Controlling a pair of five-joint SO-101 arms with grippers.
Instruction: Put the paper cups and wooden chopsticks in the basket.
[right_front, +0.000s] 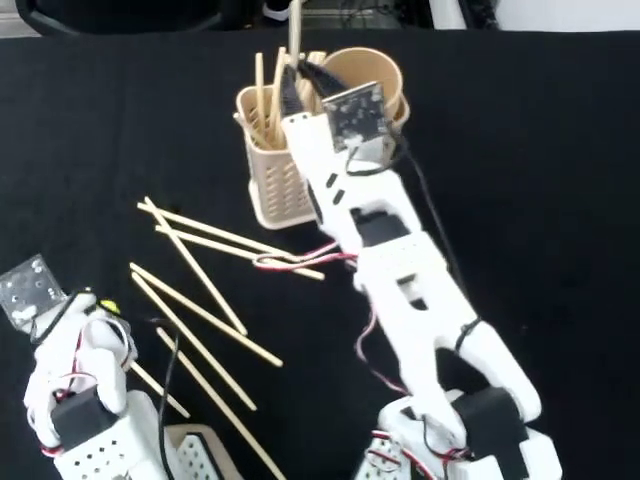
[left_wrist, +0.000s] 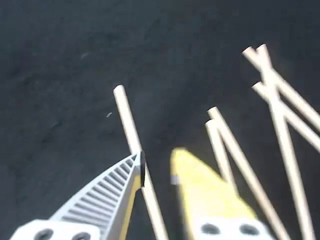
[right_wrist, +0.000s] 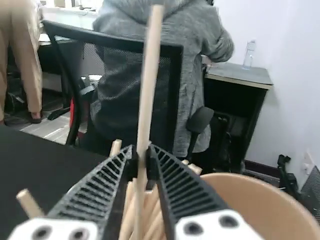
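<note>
A cream perforated basket (right_front: 272, 178) stands at the back of the black table with several wooden chopsticks (right_front: 266, 100) upright in it. A paper cup (right_front: 368, 72) sits against its right side, partly hidden by the arm. My right gripper (right_front: 293, 82) hangs over the basket, shut on one upright chopstick (right_wrist: 150, 65); the right gripper (right_wrist: 148, 156) has the cup's rim (right_wrist: 260, 197) just beside it. Several loose chopsticks (right_front: 205, 275) lie on the table. My left gripper (left_wrist: 157, 160) is open low over the table at the front left, with one chopstick (left_wrist: 129, 120) lying between its fingers, close to the grey one.
The left arm (right_front: 80, 380) sits at the front left corner, with a beige thing (right_front: 198, 450) partly visible beside its base. Red and white cables (right_front: 290, 260) hang from the right arm over the loose sticks. A person on a mesh chair (right_wrist: 120, 75) is behind the table.
</note>
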